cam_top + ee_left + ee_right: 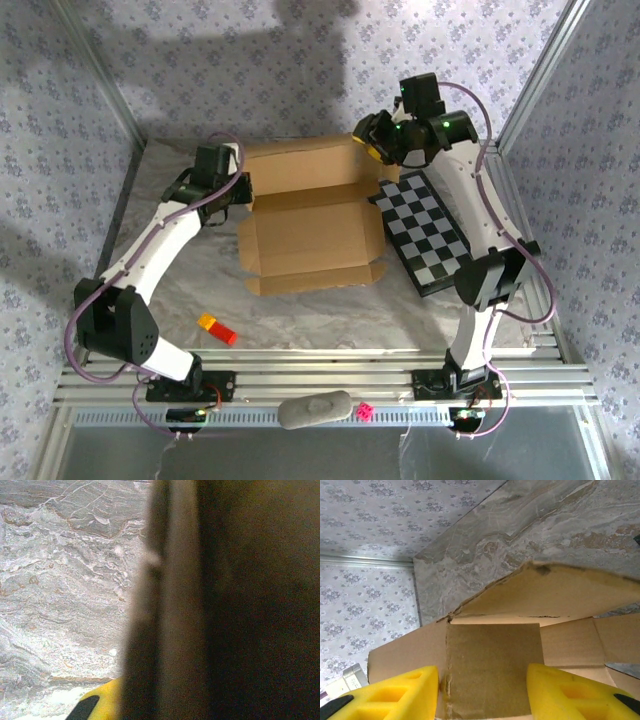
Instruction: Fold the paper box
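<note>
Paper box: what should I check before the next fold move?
1. Right pincer open, a flap of the paper box in front of its fingers: ok.
2. Left pincer shut at the box's left wall: ok.
3. Left pincer actually holding that wall: cannot tell.
4. Checkered board clear of the box's right side: cannot tell.
5. Orange block apart from the box: ok.

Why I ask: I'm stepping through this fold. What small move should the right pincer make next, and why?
Probably close the right pincer on the far right flap of the plain brown cardboard paper box: its yellow foam fingers stand apart either side of that flap, not yet gripping. The left pincer is shut at the box's left side, seemingly steadying it.
</note>
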`<action>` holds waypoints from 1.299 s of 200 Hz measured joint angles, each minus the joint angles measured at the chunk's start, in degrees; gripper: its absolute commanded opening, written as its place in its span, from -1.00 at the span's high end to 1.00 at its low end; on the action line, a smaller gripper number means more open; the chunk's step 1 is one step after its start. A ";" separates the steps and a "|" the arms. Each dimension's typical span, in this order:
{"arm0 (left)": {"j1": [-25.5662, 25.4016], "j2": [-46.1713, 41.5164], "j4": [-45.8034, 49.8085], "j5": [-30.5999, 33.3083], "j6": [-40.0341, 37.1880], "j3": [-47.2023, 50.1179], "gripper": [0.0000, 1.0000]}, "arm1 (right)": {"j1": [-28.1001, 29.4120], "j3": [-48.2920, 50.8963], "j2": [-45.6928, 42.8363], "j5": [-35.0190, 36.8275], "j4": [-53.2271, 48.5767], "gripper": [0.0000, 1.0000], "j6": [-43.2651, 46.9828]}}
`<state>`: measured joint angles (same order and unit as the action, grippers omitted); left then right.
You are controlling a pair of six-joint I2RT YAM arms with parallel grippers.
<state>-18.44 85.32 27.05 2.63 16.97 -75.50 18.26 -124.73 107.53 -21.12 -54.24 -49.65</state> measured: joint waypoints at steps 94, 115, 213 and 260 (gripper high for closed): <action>-1.46 0.70 0.22 0.61 0.09 -1.07 1.00 | 0.55 -2.12 1.66 -1.99 0.24 0.39 -5.03; -1.57 0.79 0.22 0.63 0.22 -1.18 1.00 | 0.55 -1.27 1.64 -2.58 1.38 0.65 -7.10; -1.44 1.18 1.90 1.84 2.60 -2.05 1.00 | 0.09 -1.51 2.29 -5.60 5.99 -0.22 -17.09; 0.74 1.49 4.48 0.79 2.78 -5.86 1.00 | -4.13 14.14 -9.79 -4.66 9.16 -0.06 -10.62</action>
<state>-17.69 86.80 31.53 3.42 19.75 -81.36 14.13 -110.59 97.73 -25.78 -45.08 -60.27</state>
